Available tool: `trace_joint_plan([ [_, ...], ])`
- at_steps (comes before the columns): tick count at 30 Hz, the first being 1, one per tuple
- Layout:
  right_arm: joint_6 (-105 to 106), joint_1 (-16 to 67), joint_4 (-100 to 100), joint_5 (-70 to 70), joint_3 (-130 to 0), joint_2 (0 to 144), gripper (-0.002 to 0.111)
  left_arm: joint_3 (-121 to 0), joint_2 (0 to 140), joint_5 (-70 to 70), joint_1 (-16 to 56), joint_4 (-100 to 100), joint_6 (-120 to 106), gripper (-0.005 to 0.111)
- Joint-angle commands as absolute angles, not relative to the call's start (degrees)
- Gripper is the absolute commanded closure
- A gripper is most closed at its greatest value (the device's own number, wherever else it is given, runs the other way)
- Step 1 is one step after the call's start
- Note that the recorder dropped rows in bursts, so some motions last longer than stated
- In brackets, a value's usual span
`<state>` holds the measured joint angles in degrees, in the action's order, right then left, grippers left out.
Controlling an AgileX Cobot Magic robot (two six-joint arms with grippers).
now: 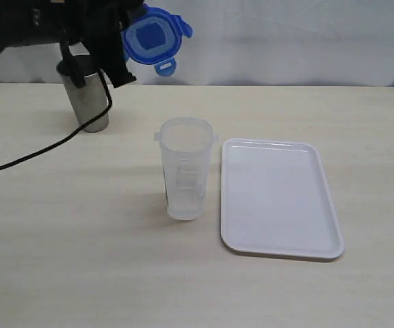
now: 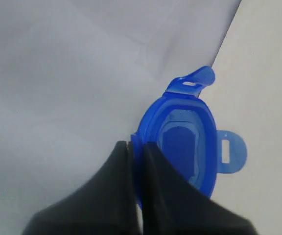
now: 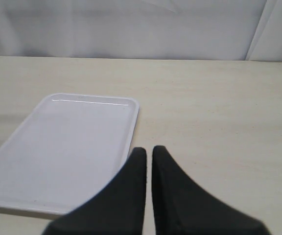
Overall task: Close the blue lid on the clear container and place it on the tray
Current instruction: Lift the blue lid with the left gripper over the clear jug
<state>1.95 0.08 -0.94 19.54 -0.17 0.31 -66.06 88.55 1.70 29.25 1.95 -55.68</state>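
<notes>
My left gripper (image 1: 125, 42) is high at the back left, shut on the rim of the blue lid (image 1: 153, 38), which hangs in the air with its flaps spread. The left wrist view shows the blue lid (image 2: 187, 147) edge pinched between the black fingers (image 2: 153, 181). The clear container (image 1: 185, 167) stands upright and uncovered at the table's middle, below and to the right of the lid. The white tray (image 1: 277, 198) lies flat just right of it, with nothing on it. My right gripper (image 3: 149, 152) is shut on nothing, hovering beside the tray (image 3: 62, 147); it does not show in the exterior view.
A grey steel cup (image 1: 85, 96) stands at the back left under the left arm. A black cable (image 1: 40, 154) trails from the arm across the table's left side. A white cloth backdrop (image 1: 286, 41) closes the far edge.
</notes>
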Motion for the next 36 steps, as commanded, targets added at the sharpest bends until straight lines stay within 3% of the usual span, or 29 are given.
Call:
trace_joint_plan([
  [1, 1.63, 0.12, -1.05, 19.64, 0.00, 0.00, 0.104, -66.01, 91.66, -0.54, 31.78, -12.80, -55.77, 0.107],
  [17, 1.63, 0.12, -1.05, 19.64, 0.00, 0.00, 0.104, -66.01, 92.02, 6.96, 39.59, -12.77, -56.22, 0.107],
  [36, 1.63, 0.12, -1.05, 19.64, 0.00, 0.00, 0.104, -66.01, 89.61, 7.90, 40.04, -13.52, -55.44, 0.107],
])
